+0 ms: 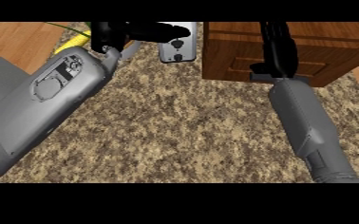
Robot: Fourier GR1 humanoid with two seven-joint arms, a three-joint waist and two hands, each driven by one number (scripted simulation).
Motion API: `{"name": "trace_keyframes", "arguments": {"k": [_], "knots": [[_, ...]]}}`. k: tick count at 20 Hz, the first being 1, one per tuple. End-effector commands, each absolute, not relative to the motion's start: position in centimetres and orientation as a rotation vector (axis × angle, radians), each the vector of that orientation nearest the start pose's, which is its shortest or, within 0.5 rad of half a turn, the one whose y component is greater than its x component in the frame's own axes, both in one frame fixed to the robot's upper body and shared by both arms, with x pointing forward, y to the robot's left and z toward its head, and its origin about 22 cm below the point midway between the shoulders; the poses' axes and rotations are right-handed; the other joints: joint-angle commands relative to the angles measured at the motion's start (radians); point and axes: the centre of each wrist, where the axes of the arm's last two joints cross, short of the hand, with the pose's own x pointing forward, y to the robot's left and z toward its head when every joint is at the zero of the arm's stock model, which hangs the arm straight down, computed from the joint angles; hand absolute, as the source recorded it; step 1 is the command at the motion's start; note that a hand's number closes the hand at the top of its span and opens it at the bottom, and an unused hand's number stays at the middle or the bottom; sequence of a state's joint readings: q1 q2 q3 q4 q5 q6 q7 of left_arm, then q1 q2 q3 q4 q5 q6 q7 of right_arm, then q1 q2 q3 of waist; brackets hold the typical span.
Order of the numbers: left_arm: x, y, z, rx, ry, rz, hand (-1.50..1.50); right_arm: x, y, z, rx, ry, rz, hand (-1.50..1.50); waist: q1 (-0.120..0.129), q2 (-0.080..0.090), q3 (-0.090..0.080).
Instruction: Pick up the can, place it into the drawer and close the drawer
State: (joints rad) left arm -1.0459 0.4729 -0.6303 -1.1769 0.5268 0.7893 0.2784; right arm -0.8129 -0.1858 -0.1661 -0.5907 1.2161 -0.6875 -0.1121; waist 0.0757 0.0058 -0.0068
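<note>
Grey and bulky, my left forearm fills the near left of the view. At its far end my left hand lies curled at the top edge, thumb and fingers reaching toward a silvery thing. I take that for the can, partly hidden; I cannot say for sure that I am clamped on it. My right hand stretches straight and flat over the wooden drawer unit, fingers together, holding nothing. As I judge it, the can must be gripped and lifted clear of the speckled counter before I swing it right. The drawer front looks shut, so it needs opening first. I count one can, one drawer unit, one yellow thing behind my left wrist, and two hands.
</note>
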Motion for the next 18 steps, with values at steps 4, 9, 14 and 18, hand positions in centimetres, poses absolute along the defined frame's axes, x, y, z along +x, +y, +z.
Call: {"name": "trace_keyframes", "arguments": {"k": [4, 9, 14, 18], "knots": [[37.4, 13.4, 18.3, 0.234, -1.732, -0.076, -1.50, 44.3, -20.7, 5.6, -1.377, -1.695, 0.824, -1.50, 0.012, 0.020, 0.009], [36.8, 13.2, 17.6, 0.223, -1.740, -0.070, -1.50, 45.3, -21.4, 7.5, -1.393, -1.676, 0.800, -1.50, 0.016, 0.025, 0.009], [35.9, 14.8, 16.4, 0.235, -1.736, -0.095, -1.50, 45.7, -20.8, 8.1, -1.394, -1.690, 0.768, -1.50, 0.029, 0.026, 0.009], [35.5, 15.2, 17.4, 0.212, -1.744, -0.087, -1.50, 46.1, -20.3, 8.7, -1.319, -1.691, 0.814, -1.50, 0.038, 0.028, 0.010]]}}
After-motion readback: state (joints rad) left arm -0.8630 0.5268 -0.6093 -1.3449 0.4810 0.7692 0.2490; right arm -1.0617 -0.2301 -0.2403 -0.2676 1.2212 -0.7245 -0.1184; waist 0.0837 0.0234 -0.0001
